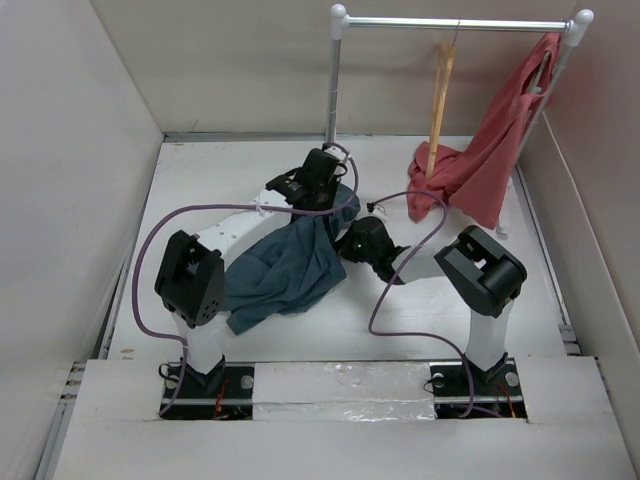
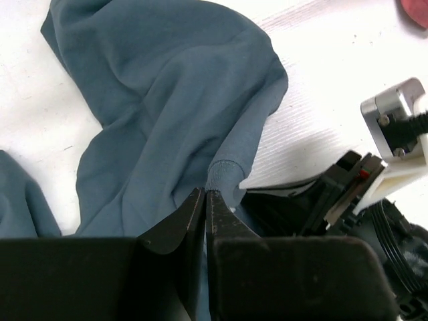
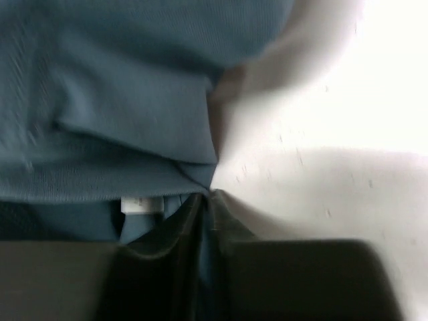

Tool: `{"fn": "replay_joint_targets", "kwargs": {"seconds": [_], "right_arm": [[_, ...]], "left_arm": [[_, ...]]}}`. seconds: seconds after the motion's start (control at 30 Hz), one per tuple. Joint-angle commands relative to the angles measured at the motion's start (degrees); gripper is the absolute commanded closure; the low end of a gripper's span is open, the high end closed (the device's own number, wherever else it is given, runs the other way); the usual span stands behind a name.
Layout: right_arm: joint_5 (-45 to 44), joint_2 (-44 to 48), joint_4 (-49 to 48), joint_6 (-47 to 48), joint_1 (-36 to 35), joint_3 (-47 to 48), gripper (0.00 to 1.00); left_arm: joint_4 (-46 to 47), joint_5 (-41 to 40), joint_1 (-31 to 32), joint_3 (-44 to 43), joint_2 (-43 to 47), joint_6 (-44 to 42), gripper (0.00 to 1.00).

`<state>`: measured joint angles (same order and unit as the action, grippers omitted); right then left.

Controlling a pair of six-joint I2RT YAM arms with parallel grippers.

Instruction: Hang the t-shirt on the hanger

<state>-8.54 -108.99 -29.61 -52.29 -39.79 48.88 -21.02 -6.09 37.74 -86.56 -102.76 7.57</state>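
At the centre of the table (image 1: 200, 180), my left gripper (image 2: 204, 199) is pressed together on the collar of the t-shirt (image 1: 285, 268). My right gripper (image 3: 206, 200), blurred, seems to pinch its fabric. The hanger (image 1: 440, 100) hangs at one o'clock.

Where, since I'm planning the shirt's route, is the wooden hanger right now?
In the top view, the hanger hangs from the rail at the back of the scene, right of centre, just left of the coral-red garment.
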Motion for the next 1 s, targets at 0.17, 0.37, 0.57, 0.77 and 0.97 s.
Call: {"fn": "replay_joint_targets", "kwargs": {"seconds": [0.17, 0.37, 0.57, 0.77, 0.97], "right_arm": [[-1.6, 11.6, 5.1, 5.0, -1.2, -2.2, 1.00], [-10.1, 30.9, 26.2, 8.1, -1.7, -6.1, 1.00], [-9.3, 44.2, 41.9, 8.0, -0.2, -7.3, 1.00], [-4.1, 39.2, 50.4, 7.0, 5.3, -6.8, 1.00], [-3.7, 39.5, 55.5, 8.3, 6.7, -1.7, 0.86]], "left_arm": [[1.0, 0.4, -1.1, -0.7, 2.7, 0.3, 1.00], [3.2, 2.9, -1.1, -2.1, 3.2, 1.8, 1.00], [6.7, 5.7, 0.8, -0.7, 5.2, 4.9, 1.00], [10.6, 10.2, 3.7, 1.0, 3.8, 8.1, 1.00], [11.6, 11.8, 5.7, 0.4, 2.9, 7.9, 1.00]]}}
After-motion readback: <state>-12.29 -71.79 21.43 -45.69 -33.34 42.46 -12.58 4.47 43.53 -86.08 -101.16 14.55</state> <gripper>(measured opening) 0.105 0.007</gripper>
